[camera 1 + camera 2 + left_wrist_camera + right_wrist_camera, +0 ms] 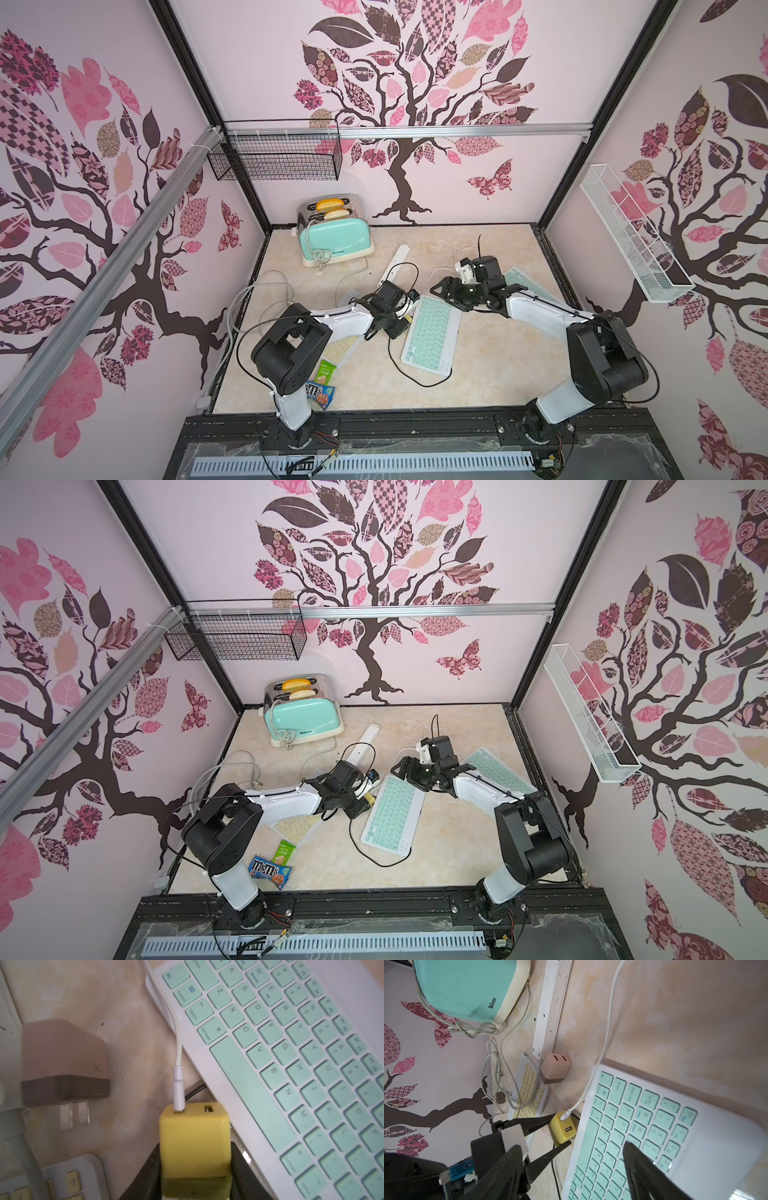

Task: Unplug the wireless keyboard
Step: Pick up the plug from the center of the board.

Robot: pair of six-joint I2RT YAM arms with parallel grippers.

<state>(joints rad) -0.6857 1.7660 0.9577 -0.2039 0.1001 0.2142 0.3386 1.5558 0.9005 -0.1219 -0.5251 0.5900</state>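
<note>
The mint-green wireless keyboard (432, 332) (392, 814) lies mid-table. Beside its left edge sits a yellow charger block (193, 1132) (562, 1128), with a white cable (177, 1043) (606, 1039) plugged into one of its two ports. The cable runs off past the keyboard's corner, and its far end is hidden. My left gripper (195, 1147) (409, 316) is shut on the yellow block, one black finger pressed against each side. My right gripper (571, 1147) (446, 286) hovers open over the keyboard's far end, holding nothing.
A pink charger (62, 1059) (554, 1068) lies loose near a white power strip (397, 262). A yellow keyboard (340, 347) sits under my left arm, another mint keyboard (528, 282) under my right. Toaster (334, 237) at the back, snack packets (320, 390) in front, loose cables at the left.
</note>
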